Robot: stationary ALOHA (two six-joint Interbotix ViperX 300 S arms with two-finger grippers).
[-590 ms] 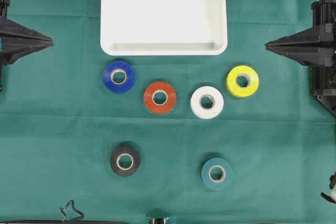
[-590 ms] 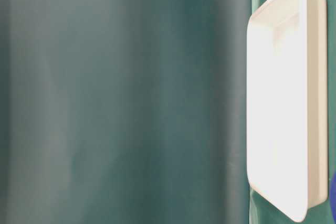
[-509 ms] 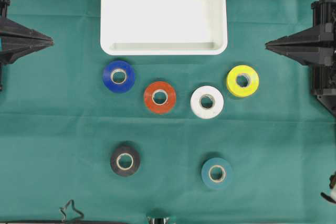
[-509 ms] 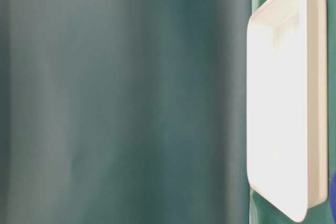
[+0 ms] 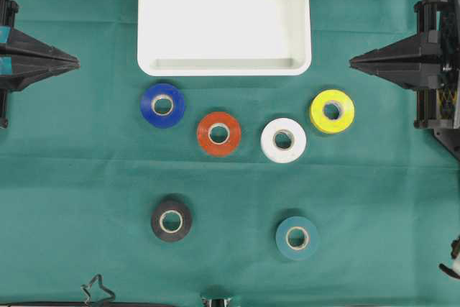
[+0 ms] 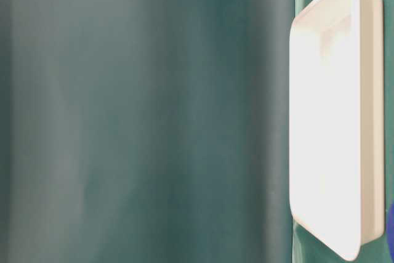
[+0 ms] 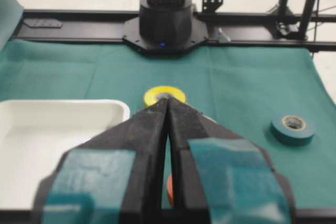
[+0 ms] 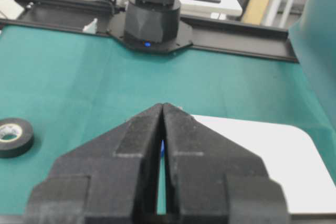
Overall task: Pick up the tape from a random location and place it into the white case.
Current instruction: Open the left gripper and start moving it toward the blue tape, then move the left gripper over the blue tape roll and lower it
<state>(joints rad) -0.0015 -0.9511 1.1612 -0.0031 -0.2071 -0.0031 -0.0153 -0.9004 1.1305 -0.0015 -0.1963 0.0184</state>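
The white case [image 5: 223, 19] lies empty at the top middle of the green cloth; the table-level view shows it too [image 6: 326, 121]. Several tape rolls lie flat below it: blue [image 5: 162, 105], red [image 5: 218, 133], white [image 5: 283, 139], yellow [image 5: 332, 111], black [image 5: 171, 221] and teal [image 5: 297, 237]. My left gripper [image 5: 75, 63] points in from the left edge, shut and empty. My right gripper [image 5: 352, 63] points in from the right edge, above the yellow roll, also shut and empty. In the left wrist view my left gripper [image 7: 168, 99] aims toward the yellow roll [image 7: 152, 96].
A small dark star-shaped object [image 5: 97, 290] sits at the front left edge. The other arm's black base [image 7: 165, 22] stands at the cloth's far end in the left wrist view. The right wrist view shows the black roll [image 8: 13, 136] and the case [image 8: 283, 150].
Both shut grippers have moved a little inward toward the middle of the table, the right one more than the left. The tape rolls and the case have not moved.
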